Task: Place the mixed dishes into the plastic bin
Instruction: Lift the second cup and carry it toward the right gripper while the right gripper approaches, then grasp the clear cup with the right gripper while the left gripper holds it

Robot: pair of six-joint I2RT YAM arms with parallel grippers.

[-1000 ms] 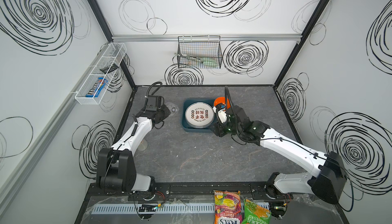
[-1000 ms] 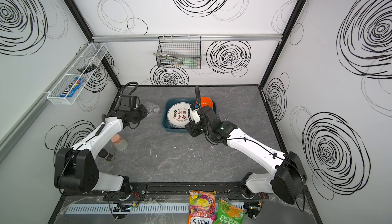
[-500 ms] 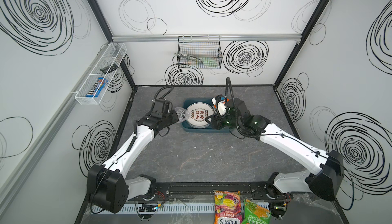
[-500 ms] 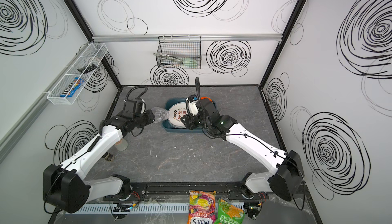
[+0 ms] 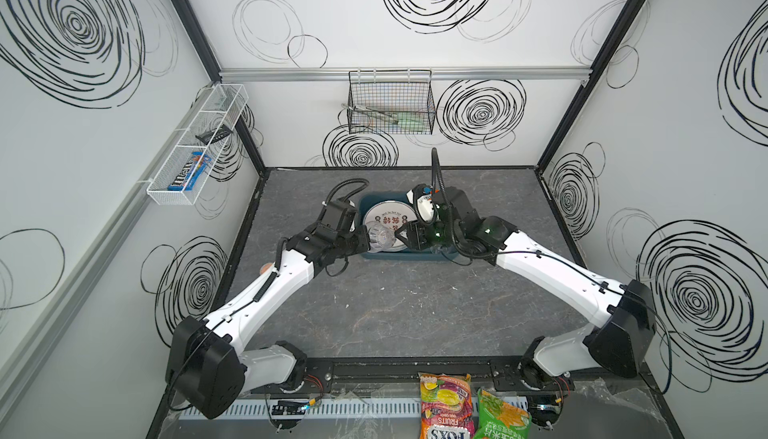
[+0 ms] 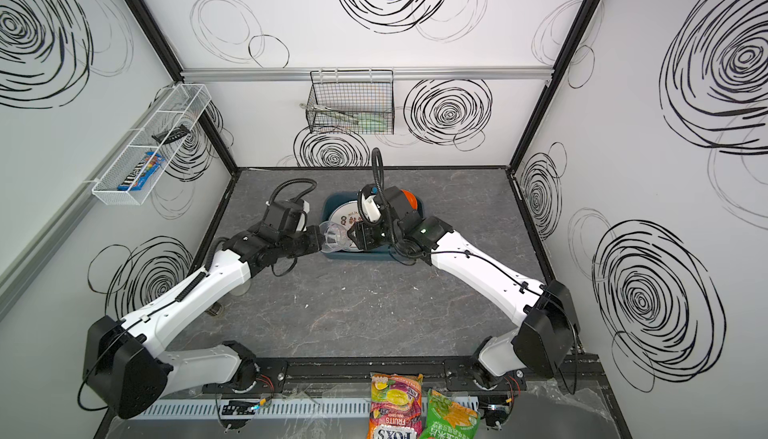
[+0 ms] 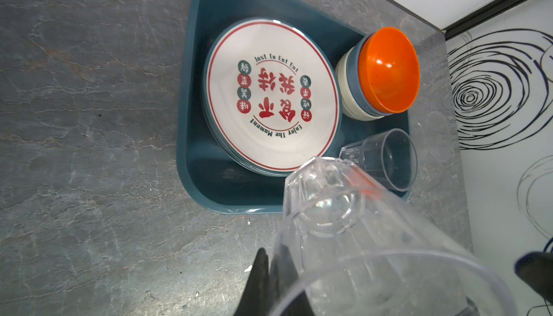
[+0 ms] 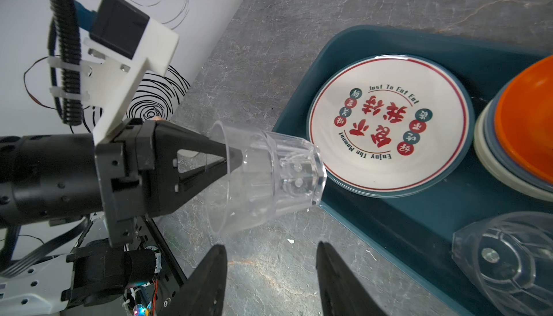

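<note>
Bin (image 7: 203, 177) holds stacked plates (image 7: 272, 96); nested bowls (image 7: 386, 72), orange innermost; a loose tumbler (image 7: 386, 159) on its side. Left gripper (image 8: 235, 159) is clamped on the rim of the held tumbler (image 8: 263, 177), carried sideways, base over the bin's edge; right gripper (image 8: 270, 244) stands part open, empty, just beside it. Table (image 5: 395, 304) grey, marbled; walls white with black swirls; wire basket (image 5: 390, 102) on back wall; mesh rack (image 5: 195, 146) on left wall.

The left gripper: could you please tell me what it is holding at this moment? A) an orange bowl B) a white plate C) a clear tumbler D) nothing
C: the left gripper is shut on the rim of a clear tumbler, held on its side, while the white plate and orange bowl sit in the bin.
</note>
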